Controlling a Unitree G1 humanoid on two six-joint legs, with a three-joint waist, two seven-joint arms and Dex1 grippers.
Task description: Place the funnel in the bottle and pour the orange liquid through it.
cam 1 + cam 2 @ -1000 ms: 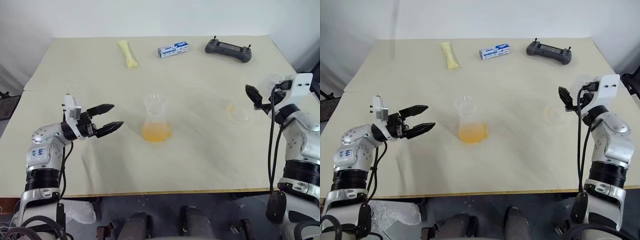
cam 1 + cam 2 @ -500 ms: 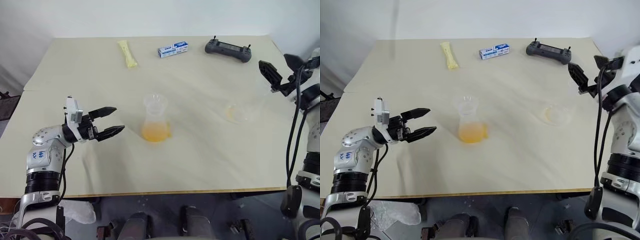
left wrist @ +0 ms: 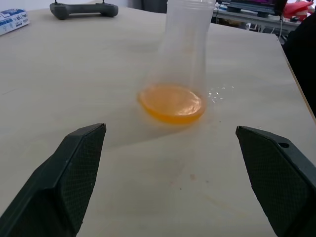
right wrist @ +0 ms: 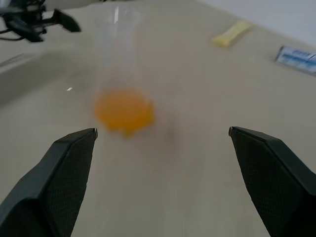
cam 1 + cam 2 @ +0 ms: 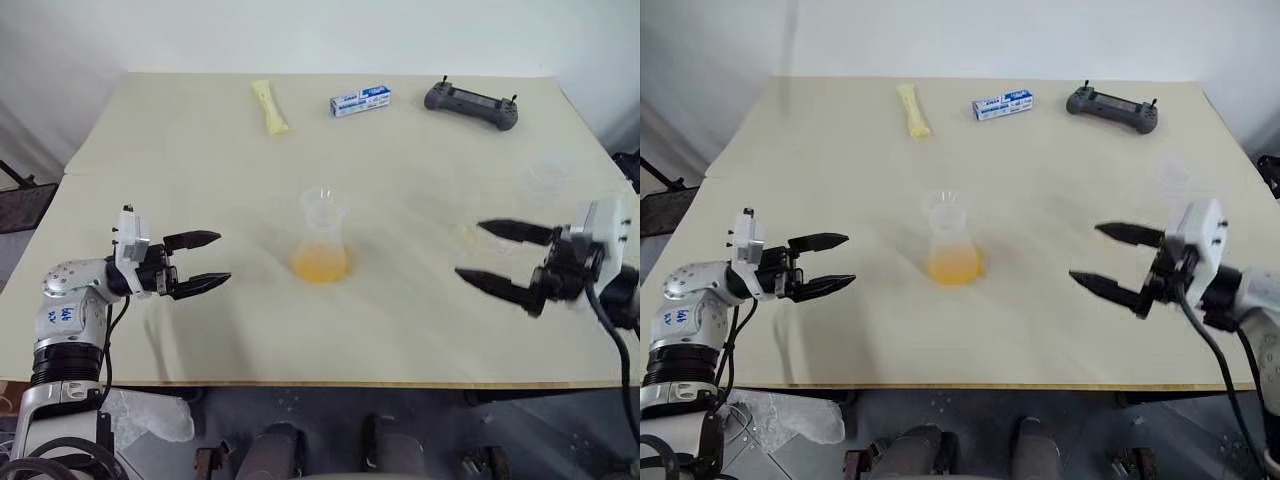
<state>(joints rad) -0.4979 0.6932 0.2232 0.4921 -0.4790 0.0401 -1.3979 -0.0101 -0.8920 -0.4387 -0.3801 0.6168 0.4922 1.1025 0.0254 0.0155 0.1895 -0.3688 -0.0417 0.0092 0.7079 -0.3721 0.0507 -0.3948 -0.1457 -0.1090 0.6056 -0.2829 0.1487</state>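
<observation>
Two grippers hang over the table [image 5: 200, 140], both spread wide and holding nothing: the left gripper [image 5: 212, 261] at the bottle's nine o'clock, the right gripper [image 5: 487, 254] at its three o'clock, each well apart from it. The bottle [image 5: 322, 238] stands upright mid-table with the orange liquid [image 5: 320, 267] pooled in its base. The funnel [image 5: 323, 203] sits in its neck (hard to tell from the glass). Toward twelve lie a packet [image 5: 270, 106], a box [image 5: 360, 100] and a controller [image 5: 471, 103].
</observation>
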